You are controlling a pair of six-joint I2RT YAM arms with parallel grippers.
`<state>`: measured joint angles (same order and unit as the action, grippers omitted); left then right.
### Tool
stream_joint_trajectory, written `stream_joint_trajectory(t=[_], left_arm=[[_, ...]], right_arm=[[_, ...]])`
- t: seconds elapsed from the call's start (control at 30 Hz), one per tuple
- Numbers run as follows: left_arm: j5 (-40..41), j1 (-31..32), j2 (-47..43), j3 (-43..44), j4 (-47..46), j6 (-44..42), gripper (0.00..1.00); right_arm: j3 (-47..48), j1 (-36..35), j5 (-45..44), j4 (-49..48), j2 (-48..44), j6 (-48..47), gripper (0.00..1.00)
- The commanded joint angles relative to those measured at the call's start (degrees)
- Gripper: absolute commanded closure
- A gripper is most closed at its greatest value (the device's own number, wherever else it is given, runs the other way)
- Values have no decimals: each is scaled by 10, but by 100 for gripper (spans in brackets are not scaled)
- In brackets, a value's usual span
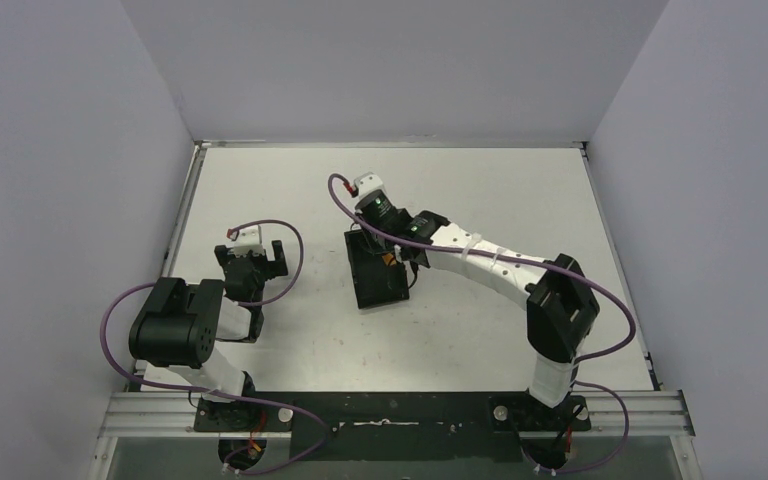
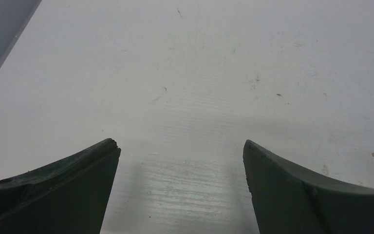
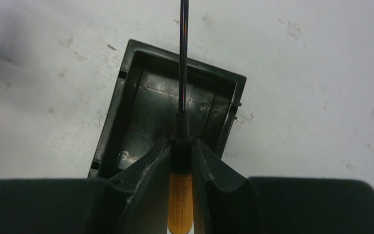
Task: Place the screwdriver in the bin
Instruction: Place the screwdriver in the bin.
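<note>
White counter (image 1: pixel 500 190) held the bin (image 3: pixel 146 107) mid-frame, the right tool (image 3: pixel 180 144) clamped on the screwdriver (image 3: pixel 180 200) above it. Lowering the shaft level before release seemed wise; the left tool (image 2: pixel 180 146) stood apart.

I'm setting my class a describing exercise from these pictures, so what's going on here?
The right gripper is shut on the screwdriver, pinching it where the orange handle meets the shaft, and holds it over the black bin, not yet released. The left gripper is open above the table, holding nothing.
</note>
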<state>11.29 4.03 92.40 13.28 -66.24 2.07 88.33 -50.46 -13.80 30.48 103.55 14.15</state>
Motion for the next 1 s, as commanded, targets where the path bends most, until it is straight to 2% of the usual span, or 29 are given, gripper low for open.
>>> stream_joint_trajectory(t=[0.0, 0.3, 0.57, 0.97], left_arm=[[-5, 1, -1, 13, -30, -4, 3], [-5, 1, -1, 13, -30, -4, 3], [-5, 1, 0, 13, -30, -4, 3], [-5, 1, -1, 13, -30, -4, 3]], right_arm=[[-66, -5, 17, -121, -49, -11, 100], [-154, -11, 21, -180, -36, -13, 100], [-164, -17, 27, -200, -15, -21, 95], [-141, -25, 37, -185, 3, -44, 72]])
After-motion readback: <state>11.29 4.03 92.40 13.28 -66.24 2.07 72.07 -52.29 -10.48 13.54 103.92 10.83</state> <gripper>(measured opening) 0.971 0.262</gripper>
